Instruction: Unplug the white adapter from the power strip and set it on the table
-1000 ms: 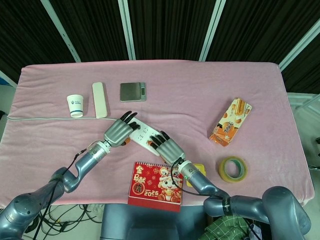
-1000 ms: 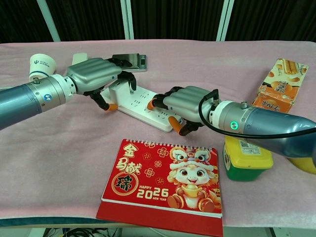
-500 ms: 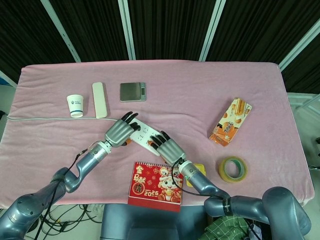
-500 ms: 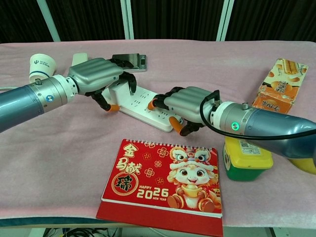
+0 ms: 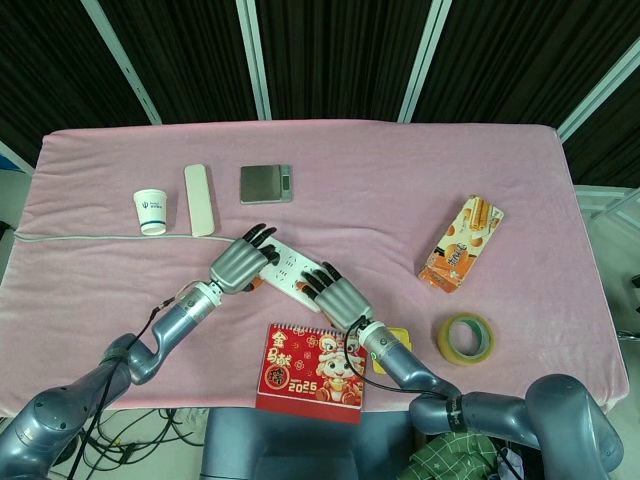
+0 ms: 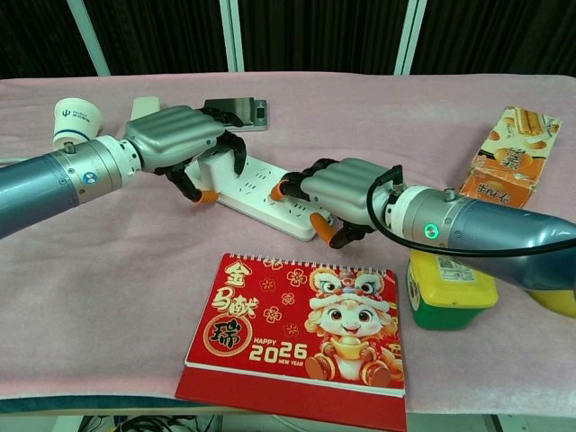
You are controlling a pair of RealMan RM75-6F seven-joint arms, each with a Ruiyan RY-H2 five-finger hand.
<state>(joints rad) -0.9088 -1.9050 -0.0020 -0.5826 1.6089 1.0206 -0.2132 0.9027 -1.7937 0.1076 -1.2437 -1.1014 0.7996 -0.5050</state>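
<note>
The white power strip point(image 5: 291, 273) lies slanted at the middle of the pink table point(image 5: 400, 180). My left hand point(image 5: 238, 262) covers its left end. In the chest view this left hand point(image 6: 175, 135) curls its fingers around the white adapter point(image 6: 214, 164), a raised block that still sits in the power strip point(image 6: 265, 184). My right hand point(image 5: 336, 293) lies on the strip's right end. The chest view shows that right hand point(image 6: 346, 184) with fingers curled over the end, gripping it. The adapter's prongs are hidden.
A red calendar point(image 5: 313, 366) stands at the front edge, just before the strip. A yellow-green box point(image 6: 450, 286) sits under my right forearm. A paper cup point(image 5: 151, 210), a white bar point(image 5: 199, 199), a scale point(image 5: 266, 183), a snack box point(image 5: 460, 242) and a tape roll point(image 5: 465, 338) lie around.
</note>
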